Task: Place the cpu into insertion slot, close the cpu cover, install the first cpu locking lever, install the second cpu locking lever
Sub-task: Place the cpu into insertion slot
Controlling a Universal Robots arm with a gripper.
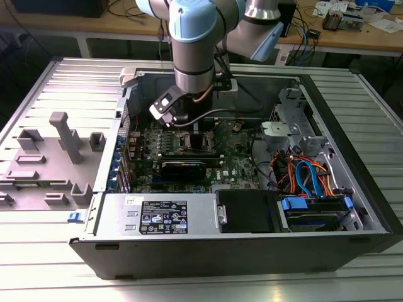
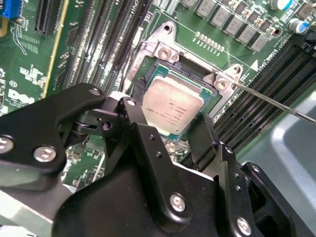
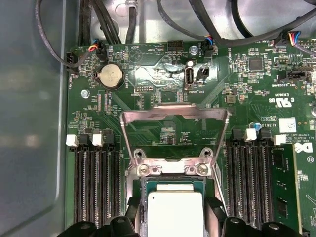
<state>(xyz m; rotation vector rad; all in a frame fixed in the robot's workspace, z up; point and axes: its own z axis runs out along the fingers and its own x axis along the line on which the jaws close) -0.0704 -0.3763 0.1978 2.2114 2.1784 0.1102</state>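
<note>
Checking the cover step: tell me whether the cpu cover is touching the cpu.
Apart. In the first wrist view the cpu cover stands swung open, away from the cpu, whose top lies bare.

1. A robotics lab or workshop, by the look of it: a robot arm (image 1: 194,44) reaches down into an open PC case (image 1: 189,255).
2. The case sits on a ribbed metal table (image 1: 38,82), beside a grey fixture (image 1: 63,141) with posts and slots.
3. Behind runs a wooden bench (image 1: 371,39) strewn with cables (image 1: 302,28) and small electronics (image 1: 343,19).
</note>
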